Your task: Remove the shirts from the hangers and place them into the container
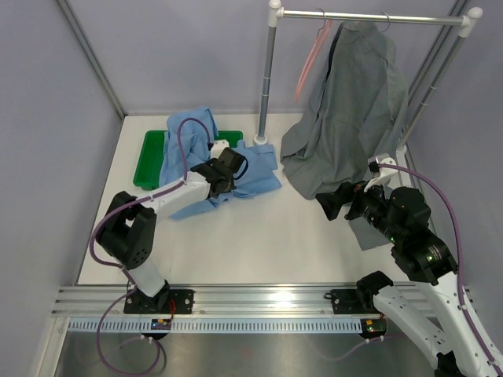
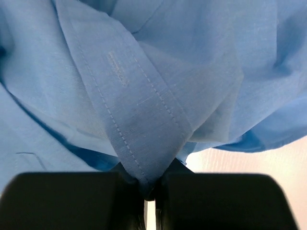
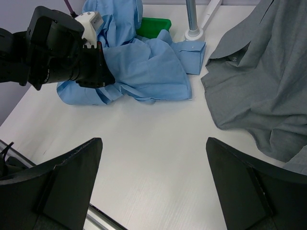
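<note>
We found the left fingers [image 2: 72, 201] pinched on a hem of the blue shirt [image 1: 255, 177] — heaped partly over the green tray [image 1: 149, 161]. The right fingers [image 3: 67, 182] gaped wide beside the hanging grey shirt [image 1: 354, 110].

left arm [image 1: 177, 191] stretched toward centre-left of top view, left gripper [image 1: 222, 174] clamped on light blue shirt [image 1: 263, 179], right arm [image 1: 416, 243] folded at lower right, right gripper [image 1: 330, 203] jaws spread wide

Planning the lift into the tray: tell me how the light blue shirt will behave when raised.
Probably floppy: the light blue shirt lies crumpled in soft folds, so it should drape and trail. Likely light, since the thin cloth bunches easily. The left gripper pinches only one stitched edge, so the rest may drag and overhang the green tray.
</note>
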`<state>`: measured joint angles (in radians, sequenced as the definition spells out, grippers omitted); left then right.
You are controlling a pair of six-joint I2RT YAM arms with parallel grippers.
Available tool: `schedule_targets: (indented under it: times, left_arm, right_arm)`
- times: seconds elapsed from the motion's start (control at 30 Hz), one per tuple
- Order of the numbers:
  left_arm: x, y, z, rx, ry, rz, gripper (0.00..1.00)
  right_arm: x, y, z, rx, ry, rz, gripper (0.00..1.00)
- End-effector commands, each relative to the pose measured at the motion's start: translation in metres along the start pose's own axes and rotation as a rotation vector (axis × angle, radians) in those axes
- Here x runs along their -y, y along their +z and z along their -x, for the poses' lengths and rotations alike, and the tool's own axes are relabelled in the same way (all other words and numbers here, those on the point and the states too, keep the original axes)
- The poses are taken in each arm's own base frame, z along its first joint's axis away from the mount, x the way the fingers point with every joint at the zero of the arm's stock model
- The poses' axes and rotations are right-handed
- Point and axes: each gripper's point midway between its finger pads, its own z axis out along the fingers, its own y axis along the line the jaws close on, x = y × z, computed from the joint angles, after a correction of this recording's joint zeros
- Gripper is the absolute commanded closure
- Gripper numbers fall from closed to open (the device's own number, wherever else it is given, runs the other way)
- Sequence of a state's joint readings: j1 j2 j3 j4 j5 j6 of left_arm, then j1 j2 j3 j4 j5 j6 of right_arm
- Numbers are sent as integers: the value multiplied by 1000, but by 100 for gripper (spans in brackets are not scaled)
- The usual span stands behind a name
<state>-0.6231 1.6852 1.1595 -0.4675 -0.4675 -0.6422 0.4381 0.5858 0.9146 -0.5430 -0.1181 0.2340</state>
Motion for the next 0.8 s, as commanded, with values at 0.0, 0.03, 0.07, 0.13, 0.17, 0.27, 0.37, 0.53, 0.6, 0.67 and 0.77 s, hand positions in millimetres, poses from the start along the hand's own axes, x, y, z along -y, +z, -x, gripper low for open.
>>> schedule_targets:
  times: [0.0,0.03,0.07,0.13,0.17,0.27,0.37,0.53,0.6,0.67,0.77]
  left_arm:
    - [-15,-36,64,177,-18,46,100]
    - [-22,-40,73,200,-15,74,100]
    - [-29,-49,84,227,-2,87,100]
    - [-48,-58,107,281,-10,147,100]
    - [-55,-64,117,300,4,165,100]
    - [-79,-70,146,342,-14,219,100]
    - [-99,-66,167,367,-15,276,100]
    - [-116,-30,175,328,49,377,100]
    - [-118,-17,174,316,59,395,100]
    - [-120,0,170,295,94,431,100]
    - [-125,22,170,284,105,479,99]
  right_arm:
    - [-5,0,9,35,0,24,1]
    - [-5,0,9,35,1,24,1]
    - [-5,0,9,35,1,26,0]
    - [-6,-1,9,39,0,27,1]
    - [-5,-1,8,36,2,26,0]
    - [-6,-1,9,39,2,27,1]
    - [-6,-1,9,39,0,27,1]
    - [-5,-2,9,40,2,24,0]
    - [-5,-1,9,40,2,24,1]
    - [-5,-1,8,37,2,23,0]
    - [-4,1,7,31,1,21,1]
